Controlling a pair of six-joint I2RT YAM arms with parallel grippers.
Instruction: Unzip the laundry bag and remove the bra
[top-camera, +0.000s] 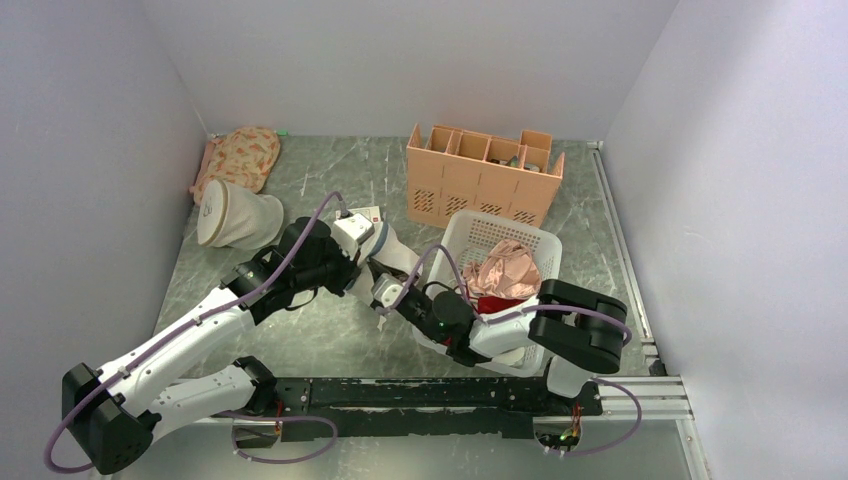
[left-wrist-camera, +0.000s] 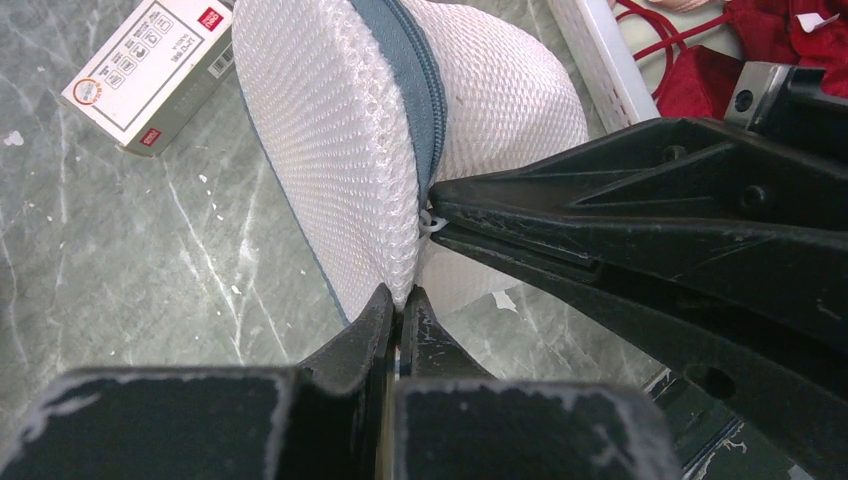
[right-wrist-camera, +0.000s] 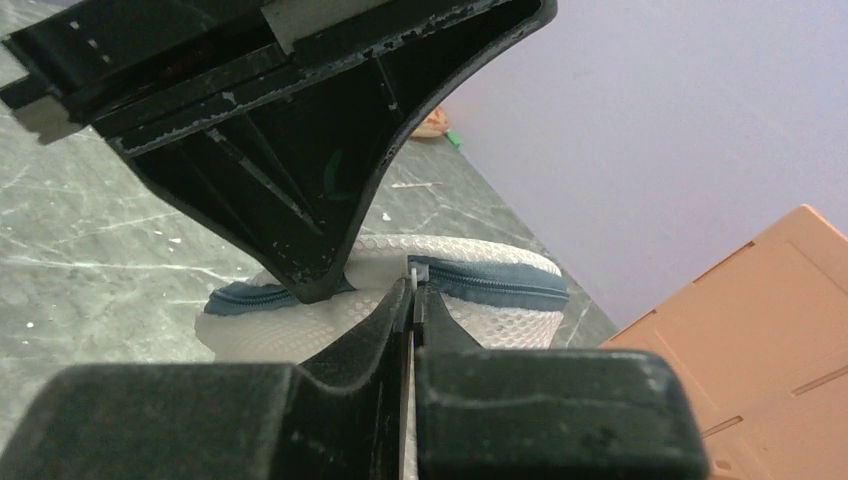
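Note:
The white mesh laundry bag is held up off the table between my two grippers, its grey-blue zipper closed along the rim. My left gripper is shut on a fold of the bag's mesh beside the zipper; it also shows in the top view. My right gripper is shut on the small white zipper pull at the rim, its fingers crossing the left wrist view. The mesh and zipper show under both sets of fingers. The bra is hidden.
A white basket holding a pink satin garment and a red garment stands right of the bag. An orange divided crate is behind it. A cream bag with a logo and a patterned pouch lie far left. A small box is near the bag.

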